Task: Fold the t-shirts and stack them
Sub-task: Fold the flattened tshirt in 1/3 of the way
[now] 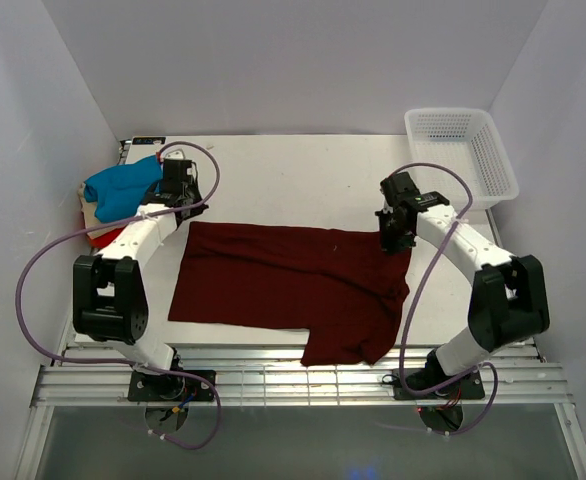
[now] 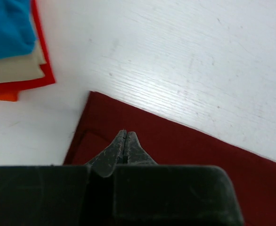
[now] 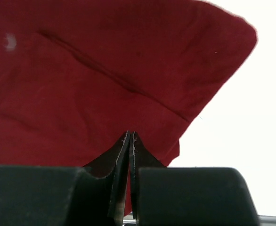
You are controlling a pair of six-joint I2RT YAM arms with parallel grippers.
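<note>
white table (image 1: 303, 170) w/ plain pale walls (image 1: 293, 60) on 3 sides; metal rail (image 1: 303, 385) at near edge.

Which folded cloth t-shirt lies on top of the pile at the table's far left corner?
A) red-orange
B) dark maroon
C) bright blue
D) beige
C: the bright blue folded t-shirt covers the beige t-shirt and the red-orange t-shirt beneath it, as the left wrist view shows.

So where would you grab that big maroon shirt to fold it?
By its two far corners, pinching down from above. The maroon t-shirt lies flat on the table, so only edges give cloth to pinch, and the far edge runs straight. The left gripper and right gripper sit shut at those corners; neither holds cloth.
</note>
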